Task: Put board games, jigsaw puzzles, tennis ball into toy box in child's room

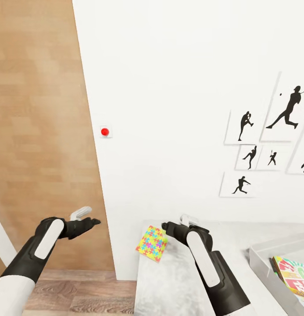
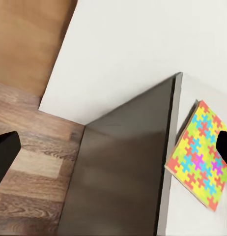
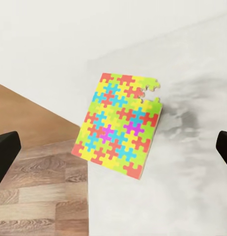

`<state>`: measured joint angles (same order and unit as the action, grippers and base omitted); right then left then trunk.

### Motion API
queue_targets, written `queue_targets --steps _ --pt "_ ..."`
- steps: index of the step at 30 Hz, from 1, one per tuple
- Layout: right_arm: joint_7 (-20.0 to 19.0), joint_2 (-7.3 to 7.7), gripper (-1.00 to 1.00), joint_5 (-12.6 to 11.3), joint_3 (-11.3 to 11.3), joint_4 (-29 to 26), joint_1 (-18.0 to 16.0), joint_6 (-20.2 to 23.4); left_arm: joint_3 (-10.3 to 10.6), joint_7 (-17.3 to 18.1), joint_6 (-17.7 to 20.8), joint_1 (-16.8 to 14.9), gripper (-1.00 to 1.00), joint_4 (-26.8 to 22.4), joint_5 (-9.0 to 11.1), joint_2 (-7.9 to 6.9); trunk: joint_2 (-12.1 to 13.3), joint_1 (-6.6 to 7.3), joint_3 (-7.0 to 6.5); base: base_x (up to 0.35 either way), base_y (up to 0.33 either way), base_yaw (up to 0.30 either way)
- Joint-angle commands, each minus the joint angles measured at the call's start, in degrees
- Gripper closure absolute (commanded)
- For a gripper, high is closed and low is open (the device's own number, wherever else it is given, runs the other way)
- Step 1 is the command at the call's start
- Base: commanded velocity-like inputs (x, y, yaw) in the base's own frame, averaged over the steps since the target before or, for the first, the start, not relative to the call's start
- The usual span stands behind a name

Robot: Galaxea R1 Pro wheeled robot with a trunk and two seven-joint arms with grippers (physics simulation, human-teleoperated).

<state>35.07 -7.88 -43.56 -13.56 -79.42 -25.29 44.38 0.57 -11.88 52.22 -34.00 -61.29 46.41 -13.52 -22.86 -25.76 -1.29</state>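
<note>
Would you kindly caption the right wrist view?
Jigsaw puzzle overhanging the table edge, between open right gripper fingertips.

Bright, even, shadowless render light; soft glossy sheen on the table [image 1: 178, 281]; slightly soft wrist views

A brown wooden door [image 1: 42, 131] takes up the left side of the head view, next to a plain white wall [image 1: 169, 79]. On the wall just beside the door edge sits a small square switch plate with a round red button [image 1: 105, 131]. Further right hangs a cluster of white picture panels with black figures: a large batter swinging [image 1: 287, 109], a standing player [image 1: 244, 124], two smaller ones below [image 1: 251, 156] [image 1: 272, 158], and a running figure lowest [image 1: 241, 185]. Wood-plank floor [image 1: 77, 292] shows beneath the door, its grain brown and grey.
</note>
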Motion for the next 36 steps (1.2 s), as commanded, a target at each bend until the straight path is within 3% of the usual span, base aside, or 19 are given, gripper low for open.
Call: queue_targets --steps 1,4,5,8,12,15,26,31,36 --pt "0.7 -0.03 -1.0 -0.58 -0.13 -0.21 -0.16 -0.07 0.09 -0.35 -0.93 -2.61 -1.0 4.7 -0.38 0.49 -0.06 -0.02 0.03 0.0 0.0 0.0" --pt "0.86 -0.08 -1.0 -0.55 -1.3 -0.51 -0.28 -0.25 0.21 -0.05 -4.95 -6.74 -1.0 13.2 -1.4 1.23 -0.06 -0.02 0.03 0.0 0.0 0.0" --pt "0.91 -0.09 -1.0 -0.45 -2.62 -0.58 -0.33 -0.43 0.43 0.02 -6.84 -8.23 -1.0 15.8 -1.71 1.74 -0.06 -0.02 0.03 0.0 0.0 0.0" --pt "1.01 -0.11 -1.0 -0.07 -5.18 -0.6 -0.42 -1.71 2.29 -0.03 -9.48 -10.14 -1.0 19.04 -3.13 3.26 -0.06 -0.02 0.05 0.0 0.0 0.0" --pt "1.04 0.05 -1.0 0.16 -6.26 -0.61 -0.45 -3.6 4.06 -0.15 -11.14 -10.96 -1.0 20.32 -6.21 3.86 -0.06 -0.02 0.26 0.0 0.0 0.0" --pt "1.05 0.23 -1.0 0.25 -6.42 -0.58 -0.46 -4.08 4.46 -0.02 -12.95 -11.14 -1.0 20.59 -7.27 3.94 -0.06 -0.02 0.51 0.0 0.0 0.0" --pt "1.01 0.41 -1.0 0.11 -6.45 0.29 -2.03 -4.06 4.86 0.13 -14.87 -11.26 -1.0 20.77 -8.05 3.85 -0.06 -0.02 1.51 0.0 0.0 0.011" --pt "0.99 0.25 -1.0 -0.09 -5.88 7.13 -5.67 -4.65 5.02 0.2 -14.94 -11.26 -1.0 20.78 -8.03 3.96 -0.06 -0.02 1.97 0.0 0.0 0.036" --pt "0.98 0.1 -1.0 0.13 -5.59 11.24 -7.19 -4.76 5.11 0.24 -14.95 -11.3 -1.0 20.69 -8.04 3.75 -0.06 -0.02 2.44 0.0 0.0 0.008"
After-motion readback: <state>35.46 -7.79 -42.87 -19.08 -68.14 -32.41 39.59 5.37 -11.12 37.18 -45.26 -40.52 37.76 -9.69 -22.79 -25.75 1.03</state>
